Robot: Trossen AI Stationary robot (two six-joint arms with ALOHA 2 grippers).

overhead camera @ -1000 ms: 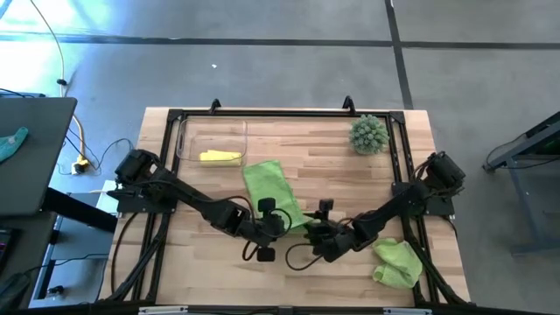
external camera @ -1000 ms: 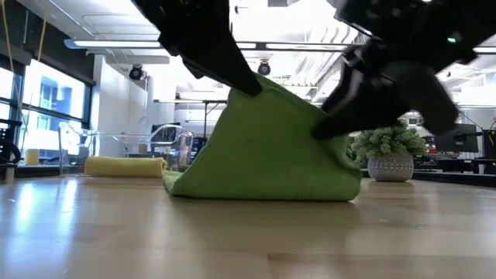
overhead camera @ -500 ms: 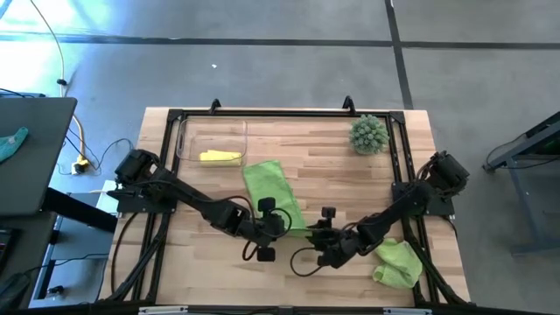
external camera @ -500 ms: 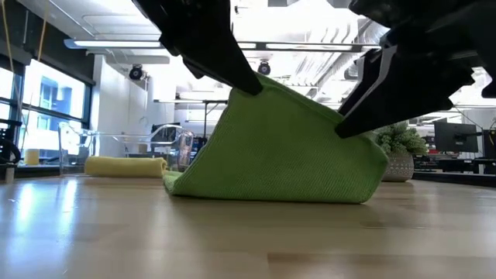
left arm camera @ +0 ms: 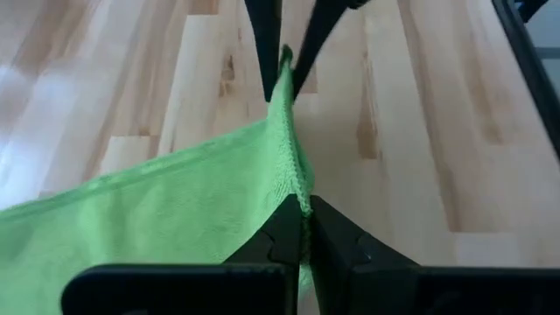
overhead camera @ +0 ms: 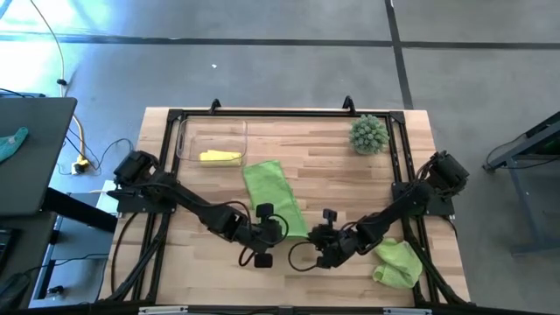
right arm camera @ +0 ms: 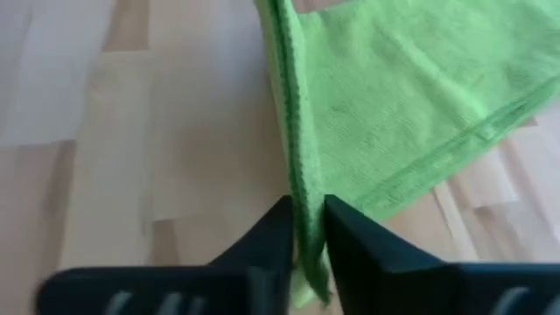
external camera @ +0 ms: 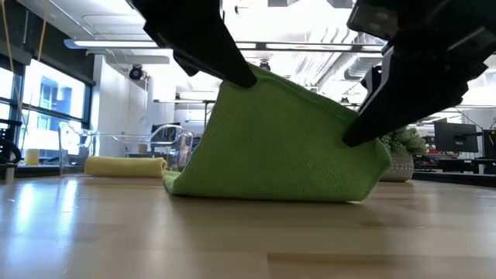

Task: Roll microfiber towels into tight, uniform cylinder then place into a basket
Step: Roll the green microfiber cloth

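A light green microfiber towel [overhead camera: 273, 188] lies mid-table with its far part flat on the wood and its near edge raised [external camera: 279, 147]. My left gripper [overhead camera: 278, 229] is shut on that edge's left corner. My right gripper [overhead camera: 317, 238] is shut on its right corner. A pale yellow towel roll [overhead camera: 219, 157] lies inside the clear basket [overhead camera: 185, 140] at the far left. Another green towel [overhead camera: 395, 262] sits crumpled on the near right. My left gripper pinches the towel's hemmed near edge at its left corner [left arm camera: 296, 188] between its two fingers, coming down on a slant from above. The corner is lifted clear of the table, and the cloth slopes from it down to the wood. My right gripper pinches the same hemmed edge at its right corner [right arm camera: 302, 188] between both fingers, slanting down from above on the table's right. That corner [external camera: 364, 132] is held lower than the left one, and the edge runs nearly straight between the two holds.
A spiky round green plant in a pot [overhead camera: 368, 134] stands at the far right. The black frame rails [overhead camera: 398, 166] run along the table's sides and far edge. Bare wood lies in front of the raised towel [external camera: 248, 240].
My right gripper has gone toward the table's near edge, drawing the towel's right corner outward. The raised edge now spans wider and straighter between the two grippers. The far part of the towel has stayed on the table. My left gripper has kept its hold.
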